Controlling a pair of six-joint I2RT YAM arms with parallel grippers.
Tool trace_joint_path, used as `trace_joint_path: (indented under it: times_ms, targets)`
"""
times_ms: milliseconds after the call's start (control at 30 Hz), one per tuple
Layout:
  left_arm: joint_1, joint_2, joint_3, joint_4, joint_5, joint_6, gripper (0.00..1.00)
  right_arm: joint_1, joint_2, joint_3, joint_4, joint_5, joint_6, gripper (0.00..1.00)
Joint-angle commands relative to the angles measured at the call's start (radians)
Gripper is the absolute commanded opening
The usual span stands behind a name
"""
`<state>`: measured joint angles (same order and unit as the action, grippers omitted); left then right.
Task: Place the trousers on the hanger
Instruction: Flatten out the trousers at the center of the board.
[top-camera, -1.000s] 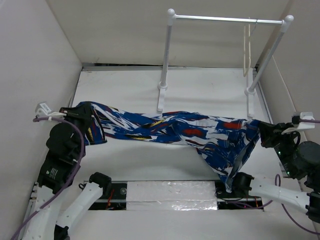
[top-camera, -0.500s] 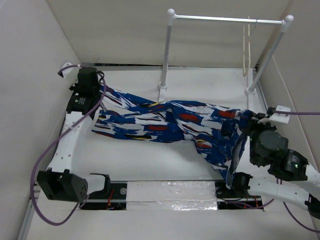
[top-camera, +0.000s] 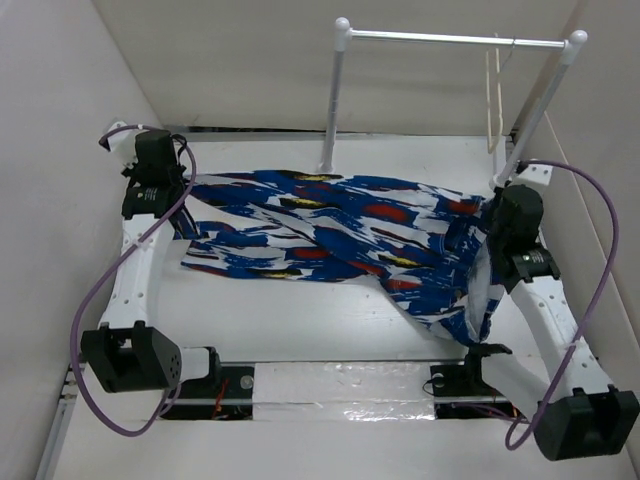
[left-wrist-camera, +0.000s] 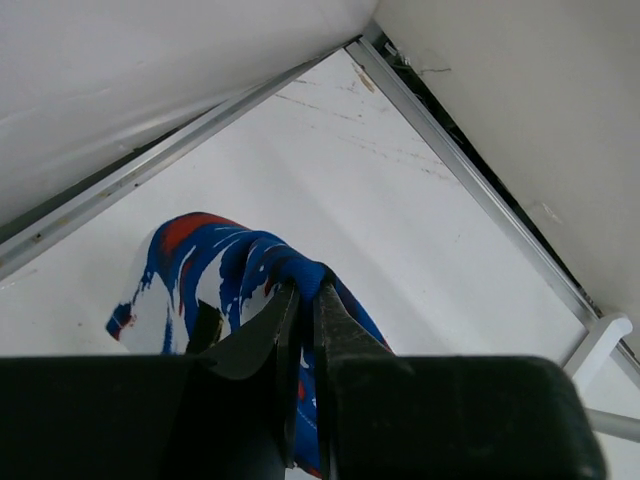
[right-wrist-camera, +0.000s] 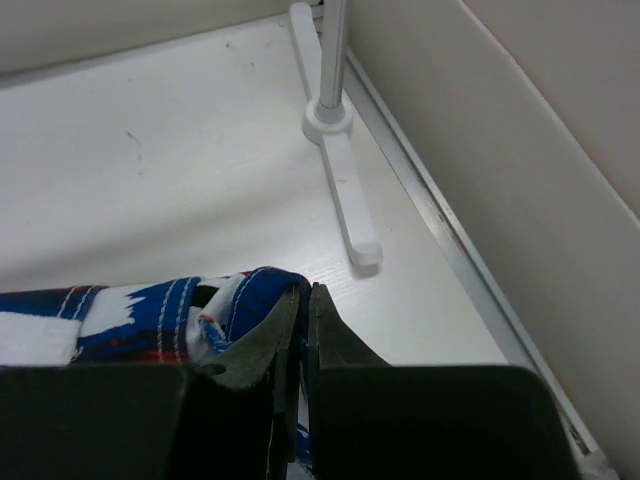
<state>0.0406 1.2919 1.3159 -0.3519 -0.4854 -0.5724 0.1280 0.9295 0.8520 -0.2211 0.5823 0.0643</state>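
Blue splashed trousers (top-camera: 340, 235) now hang stretched farther back over the tabletop (top-camera: 300, 325), nearer the rack (top-camera: 338, 100) where the hanger (top-camera: 492, 95) dangles, since both arms have reached toward the far wall, left end effector (left-wrist-camera: 305, 292) and right end effector (right-wrist-camera: 303, 295) each clamped on cloth.

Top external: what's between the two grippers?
The trousers, spread over the table from the left gripper to the right gripper, each shut on an end. Top external view shows it.
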Motion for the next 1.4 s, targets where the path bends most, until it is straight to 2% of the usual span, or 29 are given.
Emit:
trace_joint_path:
  times_ms: [0,100,267,467,633,667,700,733,767,833,867,967,1067,1133,1167,1200,1233,1267,1333,1367]
  targets:
    - [0.010,-0.005,0.006,0.088,-0.032,0.031,0.00,-0.146,0.023,0.065,0.080,-0.280,0.078,0.00]
    - [0.010,0.021,-0.001,0.109,-0.024,0.023,0.00,-0.189,0.113,0.075,0.095,-0.328,0.124,0.00]
    - [0.010,0.161,0.055,0.123,0.008,0.043,0.00,-0.211,0.181,0.074,0.196,-0.314,0.166,0.00]
    - [-0.047,0.385,0.203,0.148,-0.005,0.080,0.02,-0.211,0.275,0.131,0.267,-0.285,0.178,0.00]
    - [-0.058,0.564,0.376,0.154,0.044,0.069,0.02,-0.211,0.399,0.232,0.282,-0.253,0.173,0.00]
    - [-0.058,0.586,0.405,0.148,0.050,0.072,0.05,-0.211,0.419,0.249,0.284,-0.249,0.172,0.00]
    - [-0.058,0.630,0.467,0.137,0.073,0.095,0.21,-0.202,0.457,0.277,0.279,-0.245,0.167,0.01]
    - [-0.058,0.653,0.503,0.130,0.083,0.111,0.21,-0.202,0.471,0.291,0.275,-0.240,0.167,0.01]
    - [-0.058,0.678,0.538,0.114,0.094,0.124,0.44,-0.202,0.483,0.300,0.270,-0.239,0.169,0.11]
    - [-0.058,0.751,0.656,0.033,0.102,0.166,0.64,-0.202,0.493,0.303,0.259,-0.237,0.170,0.34]
    - [-0.058,0.767,0.683,0.010,0.096,0.180,0.70,-0.191,0.486,0.294,0.258,-0.237,0.173,0.54]
    - [-0.058,0.753,0.669,0.001,0.071,0.213,0.72,-0.170,0.392,0.212,0.267,-0.245,0.183,0.74]
    - [-0.058,0.649,0.525,0.063,0.080,0.210,0.71,-0.125,0.231,0.098,0.331,-0.318,0.184,0.79]
    - [-0.058,0.557,0.377,0.114,0.094,0.181,0.62,-0.055,0.152,-0.026,0.391,-0.363,0.186,0.76]
    - [-0.067,0.531,0.331,0.125,0.097,0.172,0.53,-0.024,0.087,-0.062,0.405,-0.372,0.186,0.58]
    - [-0.076,0.505,0.281,0.136,0.094,0.155,0.44,0.008,0.057,-0.121,0.416,-0.381,0.189,0.44]
    - [-0.076,0.471,0.205,0.127,0.090,0.138,0.36,0.078,0.033,-0.151,0.423,-0.386,0.190,0.27]
    - [-0.076,0.459,0.174,0.111,0.084,0.123,0.20,0.113,-0.009,-0.177,0.440,-0.389,0.187,0.03]
    - [-0.076,0.411,0.077,0.068,0.090,0.085,0.01,0.207,-0.040,-0.221,0.439,-0.389,0.181,0.00]
    - [-0.076,0.388,0.044,0.059,0.090,0.079,0.00,0.238,-0.055,-0.231,0.434,-0.392,0.164,0.00]
